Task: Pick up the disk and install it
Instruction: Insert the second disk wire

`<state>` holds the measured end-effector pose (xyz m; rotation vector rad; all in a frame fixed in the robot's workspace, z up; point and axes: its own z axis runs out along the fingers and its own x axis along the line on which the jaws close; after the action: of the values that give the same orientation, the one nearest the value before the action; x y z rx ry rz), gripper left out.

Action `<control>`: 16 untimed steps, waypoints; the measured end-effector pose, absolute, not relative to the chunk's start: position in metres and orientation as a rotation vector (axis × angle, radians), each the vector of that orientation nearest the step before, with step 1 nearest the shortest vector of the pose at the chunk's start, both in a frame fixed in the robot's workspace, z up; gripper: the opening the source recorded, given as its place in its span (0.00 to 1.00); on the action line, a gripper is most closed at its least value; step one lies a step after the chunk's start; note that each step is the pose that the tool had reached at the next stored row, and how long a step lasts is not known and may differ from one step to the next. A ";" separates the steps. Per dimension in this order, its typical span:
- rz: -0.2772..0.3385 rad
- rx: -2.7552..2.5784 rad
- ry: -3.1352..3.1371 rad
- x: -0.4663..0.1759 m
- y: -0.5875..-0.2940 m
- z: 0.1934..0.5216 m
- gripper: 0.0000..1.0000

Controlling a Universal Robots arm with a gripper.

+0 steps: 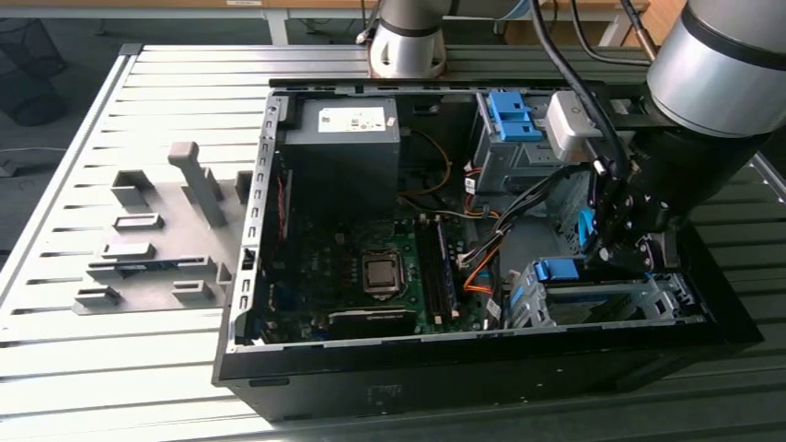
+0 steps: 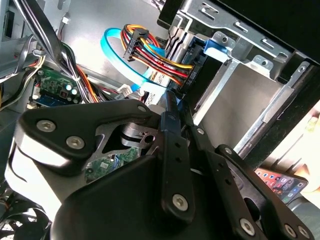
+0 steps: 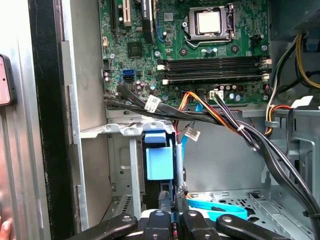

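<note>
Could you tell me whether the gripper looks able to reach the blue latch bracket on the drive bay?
Probably yes: the gripper hangs close to the blue latch bracket with nothing between them, and the cable bundle runs past beyond it.

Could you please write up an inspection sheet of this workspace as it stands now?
Surface: slatted metal table carrying an open black computer case.
Job's things: likely the disk, seen as a thin silver edge standing upright at the gripper's tip; grasp not confirmable.
Clutter: grey fixture plate with upright blocks, beside the case on the exterior view's left.
Grippers: gripper inside the case, over the grey drive bay with its blue latch bracket.
Cables: black cable bundle crossing below the motherboard; light-blue cable looping.
Surroundings: arm base behind the case.
</note>
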<state>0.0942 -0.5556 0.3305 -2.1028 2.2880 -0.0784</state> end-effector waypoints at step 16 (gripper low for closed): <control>-0.077 -2.103 2.288 0.094 -0.556 0.348 0.23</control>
<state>0.0942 -0.5556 0.3476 -2.1029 2.2885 -0.0772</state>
